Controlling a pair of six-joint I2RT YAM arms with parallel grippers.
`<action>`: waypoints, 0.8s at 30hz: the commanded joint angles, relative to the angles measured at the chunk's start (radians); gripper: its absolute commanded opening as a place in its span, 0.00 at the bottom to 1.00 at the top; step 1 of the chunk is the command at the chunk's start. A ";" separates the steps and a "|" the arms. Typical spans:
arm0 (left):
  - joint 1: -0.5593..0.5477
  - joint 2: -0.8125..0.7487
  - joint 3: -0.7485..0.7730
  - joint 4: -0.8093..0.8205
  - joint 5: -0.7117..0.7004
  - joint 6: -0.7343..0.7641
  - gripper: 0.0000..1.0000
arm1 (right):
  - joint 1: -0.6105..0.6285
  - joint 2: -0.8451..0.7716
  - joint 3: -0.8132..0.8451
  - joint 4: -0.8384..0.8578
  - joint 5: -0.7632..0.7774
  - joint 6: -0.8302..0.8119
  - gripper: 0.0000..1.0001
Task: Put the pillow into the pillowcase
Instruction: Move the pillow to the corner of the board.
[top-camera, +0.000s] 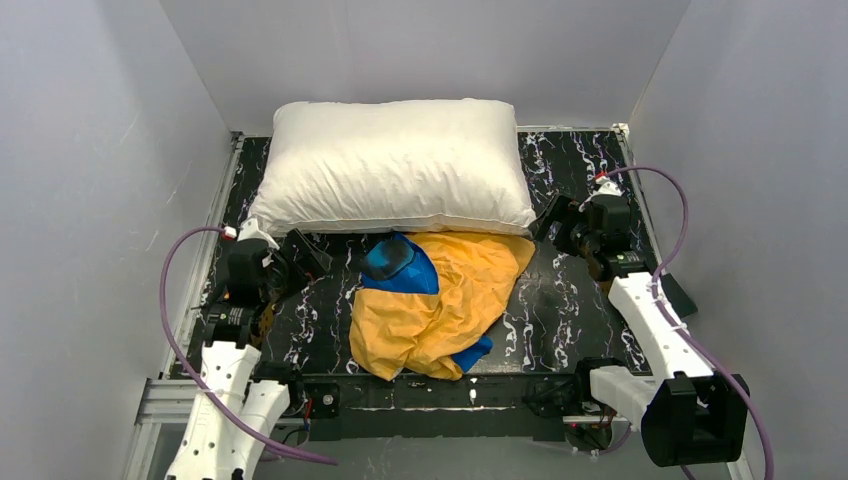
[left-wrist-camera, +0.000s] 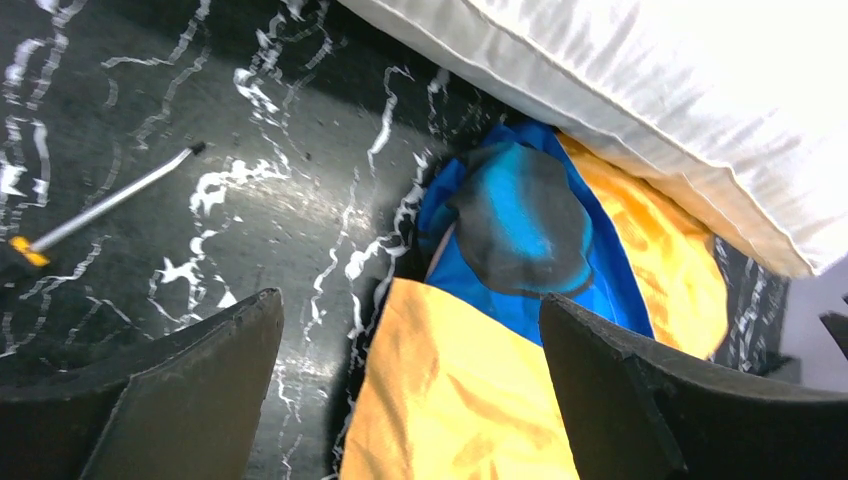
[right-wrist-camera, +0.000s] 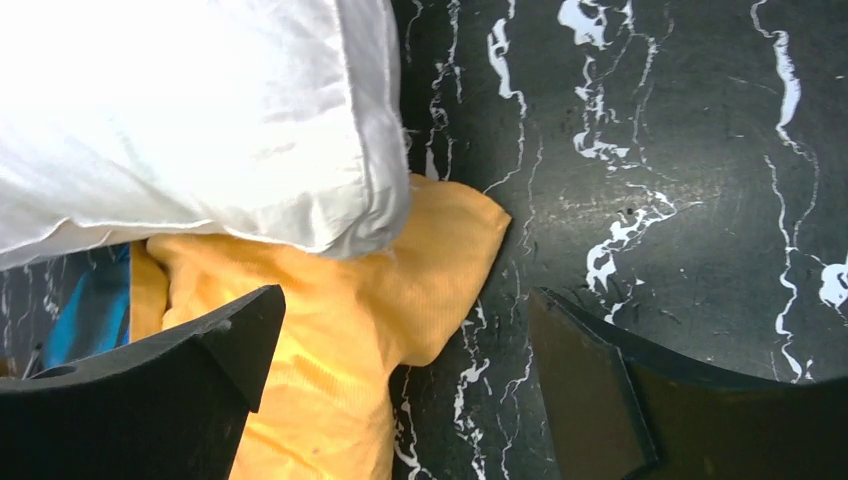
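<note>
Left pincer (top-camera: 305, 255) and right pincer (top-camera: 553, 225) are held wide open, empty, flanking the pillowcase (top-camera: 440, 300), overlapped by the pillow (top-camera: 395, 165).

**Layout of the workspace, seen from above and behind the arms.** The pillow (top-camera: 395, 165) lies across the far part of the table (top-camera: 575, 300), its long side running left to right and its rear edge close to the back wall (top-camera: 420, 50). The pillowcase (top-camera: 440, 300) lies crumpled in front of it, at the middle of the table; its far edge passes under the pillow's near edge and near right corner. The left gripper (top-camera: 305, 258) stands left of the pillowcase, just before the pillow's near left corner. The right gripper (top-camera: 556, 225) stands just right of the pillow's near right corner. A thin rod (left-wrist-camera: 115, 195) lies on the table left of the pillowcase, apart from it.
</note>
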 joint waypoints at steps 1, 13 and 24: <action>0.004 0.008 -0.023 0.036 0.182 -0.002 0.98 | -0.002 -0.001 0.078 -0.087 -0.096 -0.053 1.00; -0.224 0.160 -0.066 0.401 0.530 -0.109 0.98 | -0.002 0.004 0.111 -0.130 -0.203 -0.090 1.00; -0.790 0.732 0.337 0.072 -0.065 -0.043 0.98 | 0.000 0.040 0.168 -0.193 -0.218 -0.119 1.00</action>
